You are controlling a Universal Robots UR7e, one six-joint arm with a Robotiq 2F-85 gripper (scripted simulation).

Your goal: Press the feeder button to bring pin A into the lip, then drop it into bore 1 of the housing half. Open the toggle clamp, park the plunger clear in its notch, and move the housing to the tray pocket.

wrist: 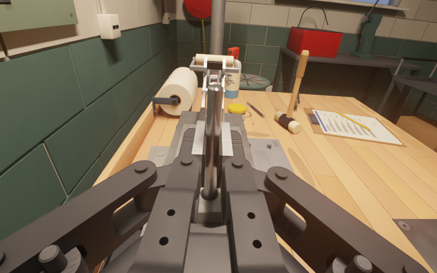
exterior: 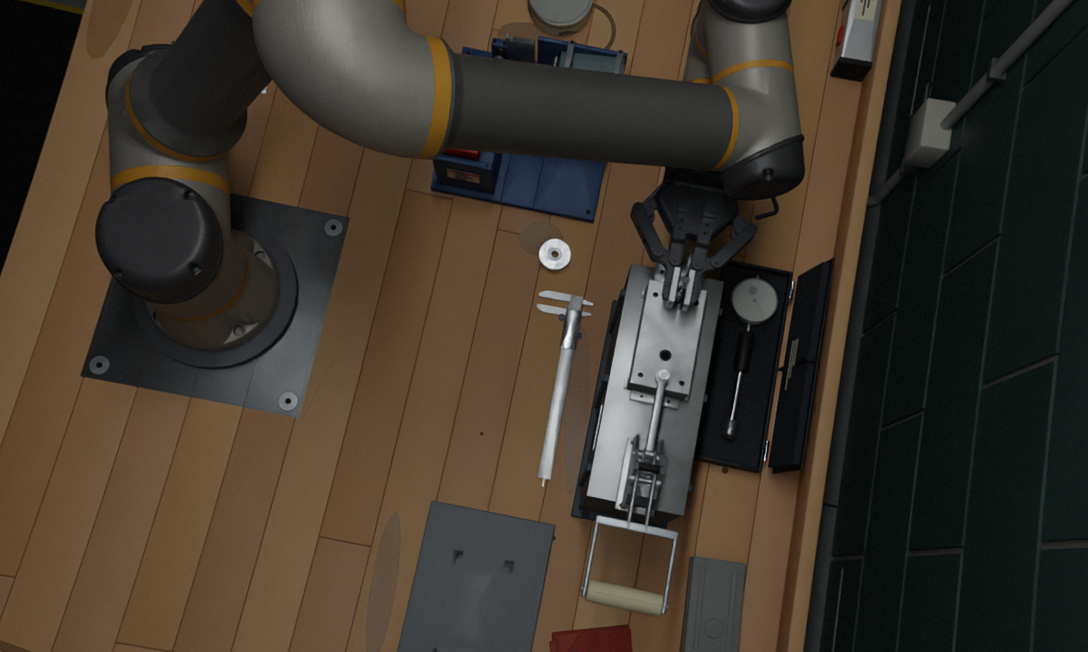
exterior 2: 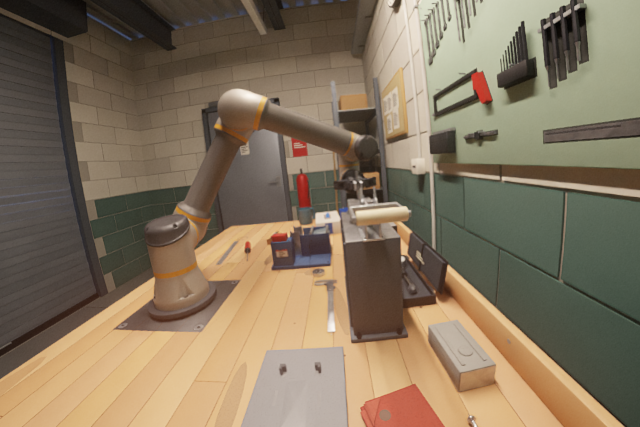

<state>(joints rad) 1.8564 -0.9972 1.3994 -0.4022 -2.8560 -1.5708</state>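
Note:
I hold pin A (wrist: 212, 135), a steel cylinder, in my closed gripper (wrist: 210, 149) (exterior: 682, 290), its length pointing away from me toward the clamp. I am over the far end of the housing half (exterior: 668, 345), a grey plate on top of the tall fixture block (exterior 2: 371, 272), whose small round bore (exterior: 661, 354) shows near its middle. The toggle clamp (exterior: 644, 478) sits at the block's near end. Its plunger arm (exterior: 658, 409) reaches onto the housing, and its cream roller handle (exterior: 622, 598) hangs past the block's edge.
Behind the block stands the blue feeder (exterior: 524, 174) with a red button. A dial gauge in an open black case (exterior: 746, 365) lies right of the block, a caliper (exterior: 563, 381) and a washer (exterior: 555, 254) left. The grey tray (exterior: 477, 577), a grey box (exterior: 714, 604) and a red booklet (exterior 2: 400, 407) lie in front.

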